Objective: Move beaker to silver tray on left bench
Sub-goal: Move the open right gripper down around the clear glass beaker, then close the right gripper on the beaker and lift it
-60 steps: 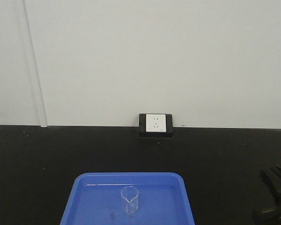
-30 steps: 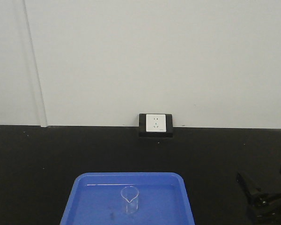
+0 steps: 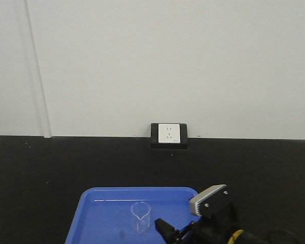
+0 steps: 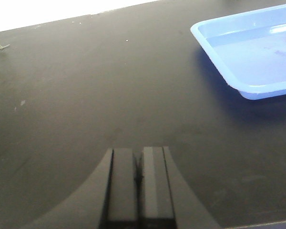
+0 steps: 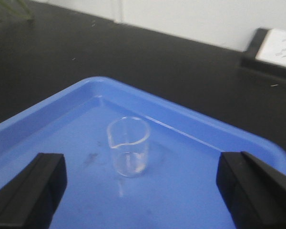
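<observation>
1. While the beaker (image 5: 128, 147) stands upright near the middle of the blue tray (image 5: 47, 112), I have the right gripper (image 5: 139, 186) facing it, fingers spread wide and neither touching the glass.
2. Seen through the right wrist camera, the beaker lies straight ahead of the open jaws and a little left of their centre line. Its long axis is vertical and its pouring lip is turned toward the left of that view.
3. My left gripper (image 4: 138, 160) hangs over the black benchtop (image 4: 86, 86) with fingers pressed together, well apart from the tray, so the right arm is plainly the nearer.
4. I judge the coming move to be a short forward advance that brackets the glass wall before closing. No silver tray shows in any of my views.
</observation>
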